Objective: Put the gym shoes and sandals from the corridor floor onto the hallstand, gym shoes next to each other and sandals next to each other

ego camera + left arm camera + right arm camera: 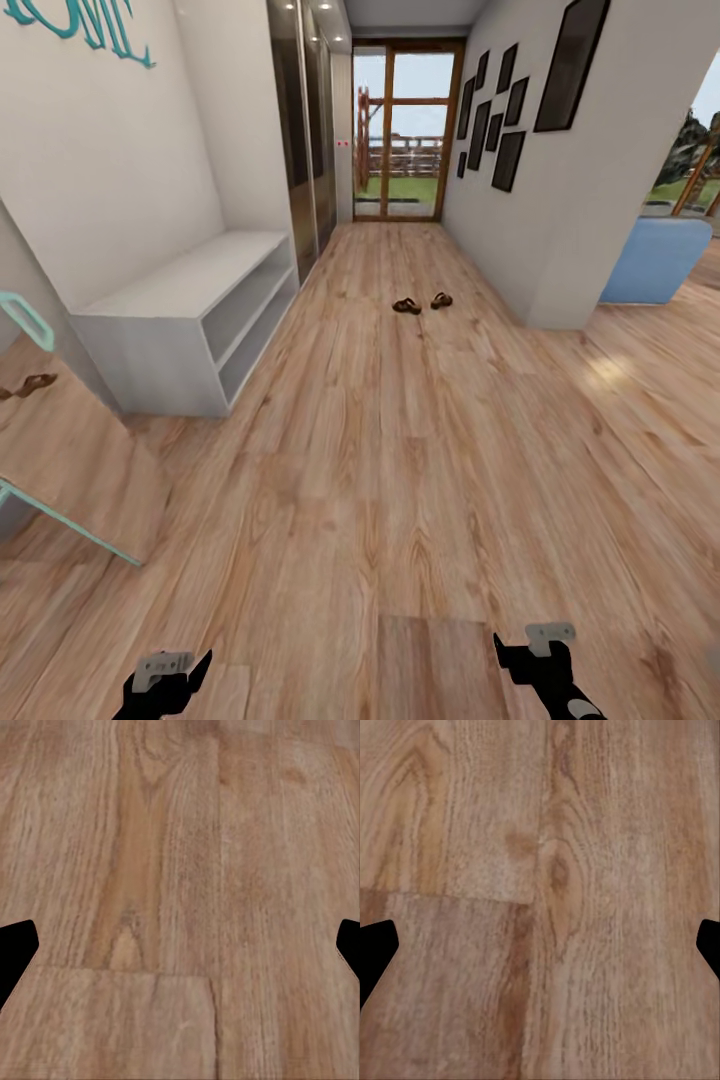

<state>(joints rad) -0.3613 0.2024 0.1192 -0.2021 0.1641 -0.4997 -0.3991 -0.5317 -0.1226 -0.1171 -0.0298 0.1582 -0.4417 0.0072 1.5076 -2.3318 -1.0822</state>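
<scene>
Corridor seen from the head camera, robot standing well back on the wood floor [400, 450]; the two sandals [421, 303] lie side by side but slightly apart on the floor far ahead, near the middle of the corridor and before the glass door [400, 130]; a low white bench unit [190, 320] with two open shelf levels stands against the left wall, its top and visible shelves bare, though whether this is the rack cannot be told, since no wall shelves show above it; a mirror [60, 470] leans at the left edge and reflects a sandal; the left gripper [165, 680] and right gripper [535, 655] hang low over bare planks, each spread wide and holding nothing, as the wrist views confirm [180, 945] [540, 945]; judged from this, the sandals are not yet picked up and no shoe sits on a shelf, so the whole task appears to remain.
</scene>
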